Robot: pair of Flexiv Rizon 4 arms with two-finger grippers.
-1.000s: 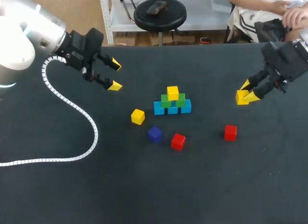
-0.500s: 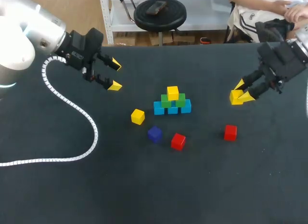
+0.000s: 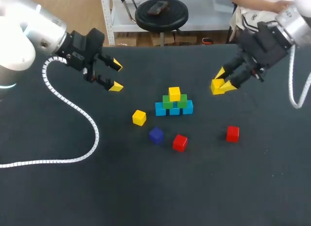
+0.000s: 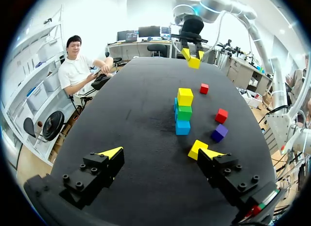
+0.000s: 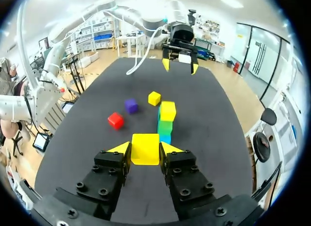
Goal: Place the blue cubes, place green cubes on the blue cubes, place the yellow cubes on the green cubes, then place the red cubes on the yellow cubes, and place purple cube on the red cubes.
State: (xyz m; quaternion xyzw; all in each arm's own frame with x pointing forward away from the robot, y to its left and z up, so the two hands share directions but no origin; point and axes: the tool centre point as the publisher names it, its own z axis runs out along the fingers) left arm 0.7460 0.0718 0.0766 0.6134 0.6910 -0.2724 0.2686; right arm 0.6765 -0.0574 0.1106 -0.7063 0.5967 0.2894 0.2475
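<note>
Blue cubes (image 3: 161, 109) and green cubes (image 3: 168, 102) were found stacked at centre, with one yellow cube (image 3: 174, 94) on top. A second yellow cube (image 5: 145, 148) was held clamped in the right gripper (image 3: 222, 80), to the right of them; the left gripper (image 3: 116, 76) was noted wide open and empty. The red cubes (image 3: 180, 142) and the purple cube (image 3: 156, 135) were judged yet to be placed.

We find bare table (image 3: 201, 97) between the cube stack (image 3: 174, 103) and the right gripper (image 3: 222, 80) clamping the carried yellow cube (image 3: 216, 87). The loose yellow cube (image 3: 139, 117), purple cube (image 3: 156, 135) and red cube (image 3: 180, 142) crowd the stack's near side; the cable (image 3: 96, 133) crosses the left side.
</note>
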